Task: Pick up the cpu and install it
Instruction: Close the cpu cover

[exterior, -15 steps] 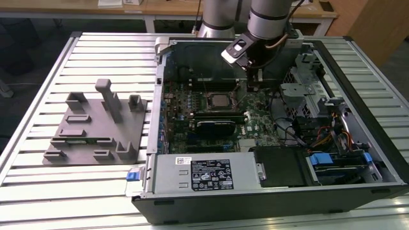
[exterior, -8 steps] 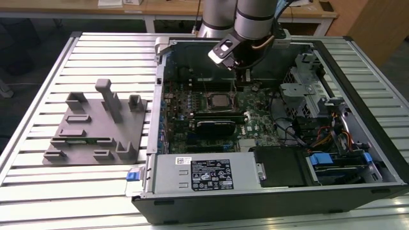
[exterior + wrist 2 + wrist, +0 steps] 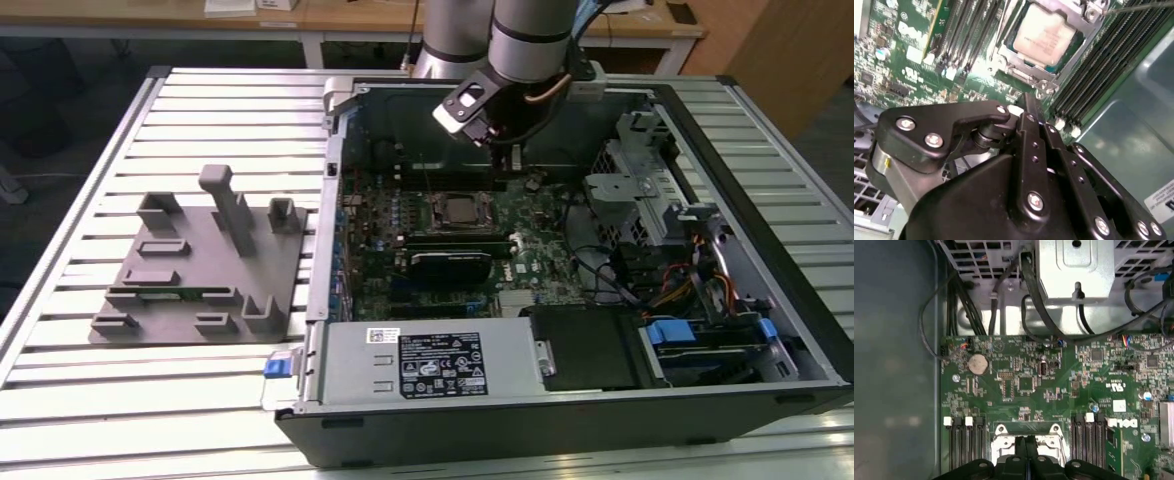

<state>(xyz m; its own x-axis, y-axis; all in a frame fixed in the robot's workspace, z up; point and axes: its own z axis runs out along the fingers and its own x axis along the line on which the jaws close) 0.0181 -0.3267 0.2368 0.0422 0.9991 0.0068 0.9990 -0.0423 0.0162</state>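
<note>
Pale silvery metal on the cpu (image 3: 1046, 35) (dull sheen), smooth green lacquered circuit board (image 3: 914, 45)

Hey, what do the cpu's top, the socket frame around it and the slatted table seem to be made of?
The cpu: pale silvery metal lid, matte, with a soft dull sheen. The socket frame: bare bright metal, probably steel, judging by sharper glints. The table: ribbed slats, likely aluminium, pale satin grey with soft reflections.
</note>
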